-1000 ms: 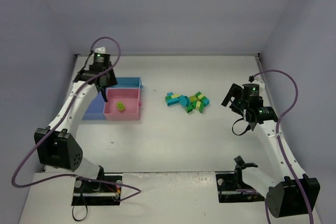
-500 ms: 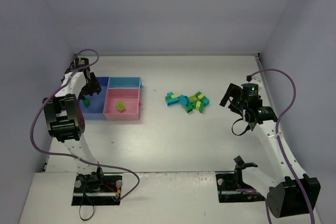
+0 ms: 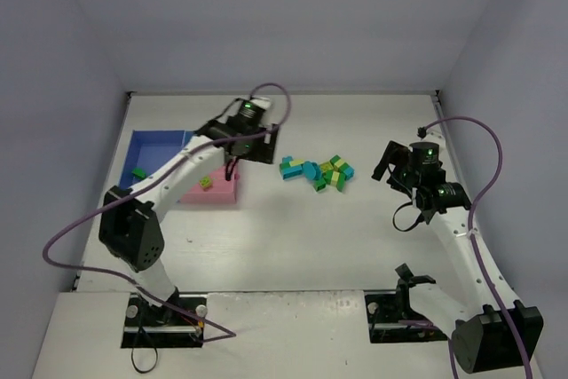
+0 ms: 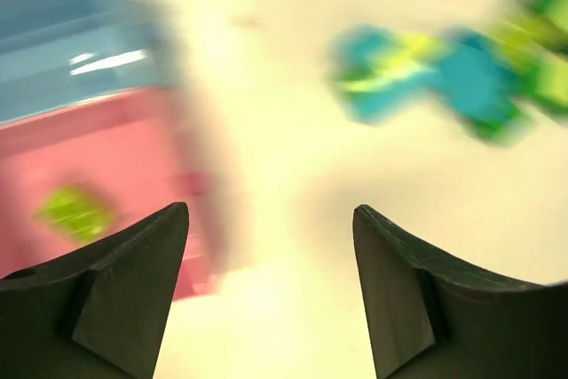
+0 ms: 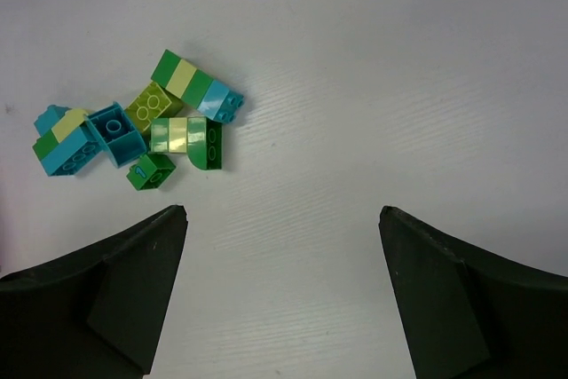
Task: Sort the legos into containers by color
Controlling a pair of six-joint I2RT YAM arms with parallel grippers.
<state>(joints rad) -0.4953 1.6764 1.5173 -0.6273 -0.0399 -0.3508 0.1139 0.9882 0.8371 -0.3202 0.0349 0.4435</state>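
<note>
The legos (image 3: 317, 172) lie in a small pile of dark green, yellow-green and teal bricks mid-table, sharp in the right wrist view (image 5: 142, 135) and blurred in the left wrist view (image 4: 444, 77). The containers stand at the left: a blue tray (image 3: 160, 146) holding one dark green brick (image 3: 139, 173), and a pink tray (image 3: 213, 193) holding one yellow-green brick (image 3: 206, 183). My left gripper (image 3: 250, 153) hovers open over the pink tray's right edge (image 4: 271, 210), nothing between its fingers. My right gripper (image 3: 390, 166) stands open and empty to the right of the pile (image 5: 282, 210).
The narrow light-blue tray (image 4: 80, 51) sits behind the pink tray (image 4: 98, 157); the left arm covers it in the top view. Side walls border the table. Bare tabletop lies between the pile and the right gripper.
The left arm swung from the far left of the blue tray rightward to the pink tray's right edge, jaws opening. A dark green brick stays in the blue tray. The right arm hardly moved.
</note>
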